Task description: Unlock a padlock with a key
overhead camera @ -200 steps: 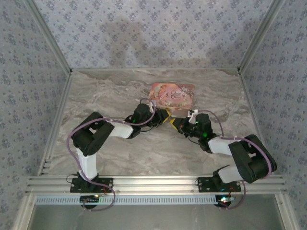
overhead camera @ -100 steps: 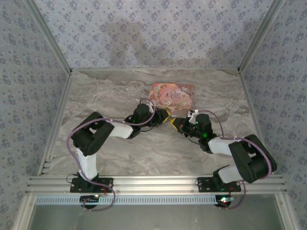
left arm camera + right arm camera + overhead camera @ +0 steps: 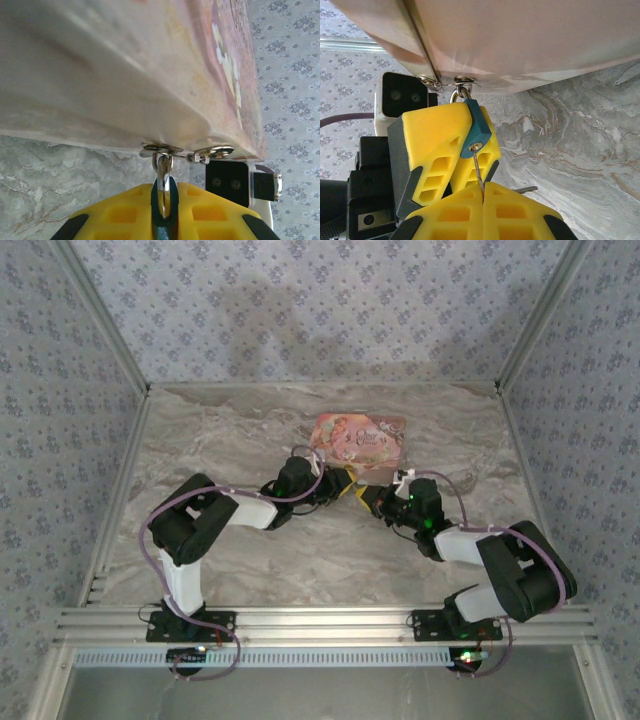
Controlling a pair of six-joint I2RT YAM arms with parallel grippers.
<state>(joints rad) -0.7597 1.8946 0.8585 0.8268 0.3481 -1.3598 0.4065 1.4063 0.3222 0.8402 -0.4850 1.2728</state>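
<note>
Padlock (image 3: pixel 479 131) hangs by its loop from a ring on the edge of the pink box (image 3: pixel 520 45), which lies on the desk (image 3: pixel 580 140). Its blue-grey body is clamped in the left pincer (image 3: pixel 163 200). Right pincer (image 3: pixel 483 197) is closed on the key (image 3: pixel 478 167). The key shaft runs straight ahead from that pincer to the keyhole face, tip apparently seated. Judgement: the coming move is a twist about that axis.

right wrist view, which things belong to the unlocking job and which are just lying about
Job: padlock; key, in its keyhole; left gripper, clamping the padlock; right gripper, pinching the key.
Just there: pink box whose ring the padlock hangs on; marble table.
</note>
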